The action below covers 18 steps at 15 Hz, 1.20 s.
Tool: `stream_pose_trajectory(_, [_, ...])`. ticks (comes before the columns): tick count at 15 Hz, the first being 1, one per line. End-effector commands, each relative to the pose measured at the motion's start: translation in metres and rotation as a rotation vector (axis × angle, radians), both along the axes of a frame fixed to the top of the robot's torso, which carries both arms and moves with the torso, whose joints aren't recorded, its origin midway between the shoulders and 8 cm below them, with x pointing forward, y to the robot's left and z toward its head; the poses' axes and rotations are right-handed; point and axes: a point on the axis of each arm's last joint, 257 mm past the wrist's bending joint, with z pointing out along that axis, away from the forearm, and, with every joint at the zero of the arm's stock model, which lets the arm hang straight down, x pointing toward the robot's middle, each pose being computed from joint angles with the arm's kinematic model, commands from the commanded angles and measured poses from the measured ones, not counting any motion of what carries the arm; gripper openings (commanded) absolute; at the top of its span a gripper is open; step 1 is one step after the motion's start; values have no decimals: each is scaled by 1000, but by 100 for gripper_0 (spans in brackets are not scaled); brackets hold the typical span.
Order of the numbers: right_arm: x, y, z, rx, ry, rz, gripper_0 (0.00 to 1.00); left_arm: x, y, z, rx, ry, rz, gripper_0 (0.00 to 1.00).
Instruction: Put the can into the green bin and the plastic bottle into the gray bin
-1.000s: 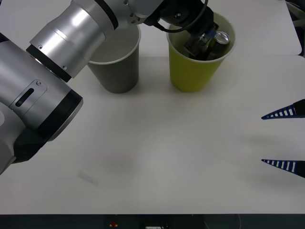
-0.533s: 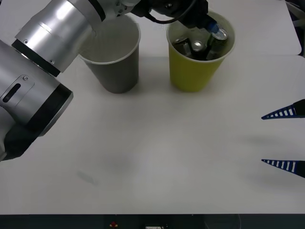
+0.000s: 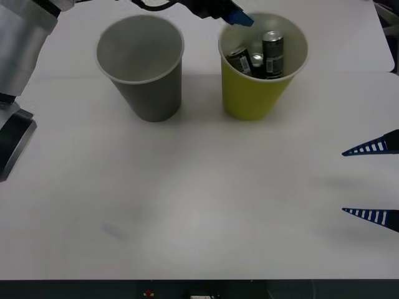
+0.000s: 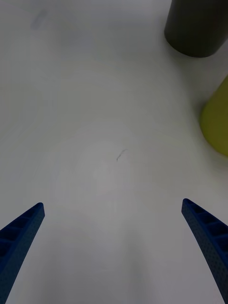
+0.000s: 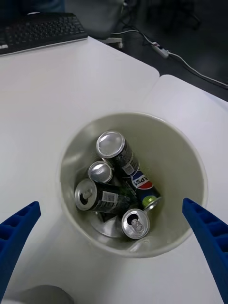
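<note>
The yellow-green green bin [image 3: 252,93] stands at the back of the white table with several cans [image 5: 97,195] inside. One dark can [image 3: 272,55] with a silver top stands upright among them. My left gripper [image 5: 110,205] hovers open above that bin, and one blue fingertip [image 3: 240,18] shows just past its far-left rim. The gray bin [image 3: 153,93] stands to the left of the green one. My right gripper [image 3: 371,180] waits open low over the table at the right edge. The plastic bottle is out of view.
A black keyboard [image 5: 42,28] and cables [image 5: 166,50] lie beyond the bins. The right wrist view shows the gray bin [image 4: 197,28], the green bin [image 4: 216,123] and a small dark mark [image 4: 121,154] on the table.
My left gripper has let go of the can, which now stands in the green bin. The left arm has pulled up and back to the left. The right arm has not moved.
</note>
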Motion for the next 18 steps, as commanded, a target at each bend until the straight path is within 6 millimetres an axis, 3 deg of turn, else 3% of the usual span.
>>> stream_pose_trajectory(1, [0, 0, 0, 0, 0, 0, 100, -14, 29, 3, -10, -20, -34, 100])
stream_pose_trajectory(7, [0, 0, 0, 0, 0, 0, 100, -61, 101, -5, 4, -43, -85, 100])
stream_pose_trajectory(18, [0, 0, 0, 0, 0, 0, 100, -154, 227, -61, 112, -154, -182, 100])
